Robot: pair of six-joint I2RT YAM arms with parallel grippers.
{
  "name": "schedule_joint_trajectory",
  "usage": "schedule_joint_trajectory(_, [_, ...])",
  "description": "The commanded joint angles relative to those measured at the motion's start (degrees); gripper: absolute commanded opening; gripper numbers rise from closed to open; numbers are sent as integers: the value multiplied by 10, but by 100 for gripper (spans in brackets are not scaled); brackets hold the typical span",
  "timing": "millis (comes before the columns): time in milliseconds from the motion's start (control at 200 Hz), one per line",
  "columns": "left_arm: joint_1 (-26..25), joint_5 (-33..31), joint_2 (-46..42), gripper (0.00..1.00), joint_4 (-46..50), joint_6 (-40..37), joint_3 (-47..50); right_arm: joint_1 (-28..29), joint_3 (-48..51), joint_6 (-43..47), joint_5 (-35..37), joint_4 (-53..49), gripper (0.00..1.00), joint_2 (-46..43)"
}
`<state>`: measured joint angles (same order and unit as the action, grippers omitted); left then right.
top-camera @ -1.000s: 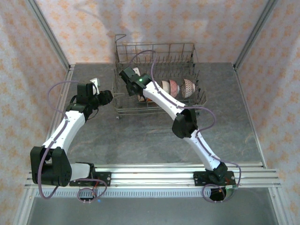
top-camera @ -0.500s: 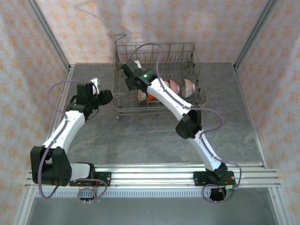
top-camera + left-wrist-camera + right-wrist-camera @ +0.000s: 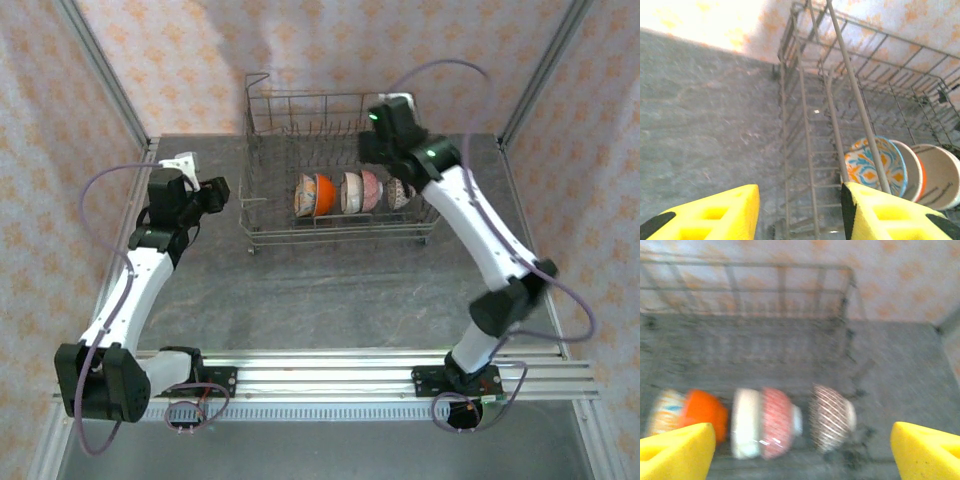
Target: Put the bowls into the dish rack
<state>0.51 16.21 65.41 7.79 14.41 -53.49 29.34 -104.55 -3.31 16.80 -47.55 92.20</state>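
Note:
The grey wire dish rack (image 3: 258, 205) stands at the back centre of the table. Several bowls stand on edge in a row along its front: patterned (image 3: 303, 196), orange (image 3: 322, 195), white (image 3: 348, 192), pink (image 3: 370, 190) and brown striped (image 3: 401, 188). My right gripper (image 3: 378, 140) hovers above the rack's back right part, open wide and empty. From the right wrist, the gripper (image 3: 802, 432) looks down on the orange (image 3: 702, 415), white (image 3: 747, 422), pink (image 3: 777, 422) and brown (image 3: 832, 417) bowls. My left gripper (image 3: 220, 191) hangs just left of the rack, open and empty. The left wrist's gripper (image 3: 800, 195) faces the rack's side (image 3: 805, 130) and the patterned bowl (image 3: 867, 167).
Bare grey tabletop (image 3: 330, 290) lies in front of the rack and to its left (image 3: 700, 115). Patterned curtain walls and metal corner posts (image 3: 105, 75) enclose the table. A raised loop handle (image 3: 257, 80) stands at the rack's back left corner.
My right arm has lifted from the rack's left end and swung to the back right, its jaws widening. The left gripper has drawn slightly left and opened a little more.

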Motion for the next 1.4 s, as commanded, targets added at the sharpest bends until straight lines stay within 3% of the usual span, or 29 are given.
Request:
schedule_joint_trajectory(0, [15,-59,-21,49,-16,-37,18,-49,158,-26,23,90,92,-104])
schedule_joint_trajectory(200, [23,-95,-30,51,-60,-47,94,-146,384,-35,58,162,100,-259])
schedule_joint_trajectory(390, [23,-126,-41,64,-145,-50,193,-245,545,-41,2,251,99,-314])
schedule_joint_trajectory(590, [23,-179,-63,80,-221,-76,290,-268,683,-32,-23,422,100,-315])
schedule_joint_trajectory(651, [23,-199,-67,85,-272,-84,325,-271,723,-24,-33,490,100,-319])
schedule_joint_trajectory(721, [23,-202,-65,99,-341,-92,359,-272,763,-6,-36,557,100,-319])
schedule_joint_trajectory(756, [23,-199,-57,99,-369,-99,369,-275,781,1,-41,588,100,-317])
schedule_joint_trajectory(1091, [22,-183,40,99,-510,-117,385,-288,845,15,-76,818,100,-206])
schedule_joint_trajectory(1221, [22,-163,79,99,-565,-128,382,-290,844,27,-75,852,100,-185])
schedule_joint_trajectory(1396, [22,-153,165,99,-642,-135,375,-302,833,30,-129,876,100,-153])
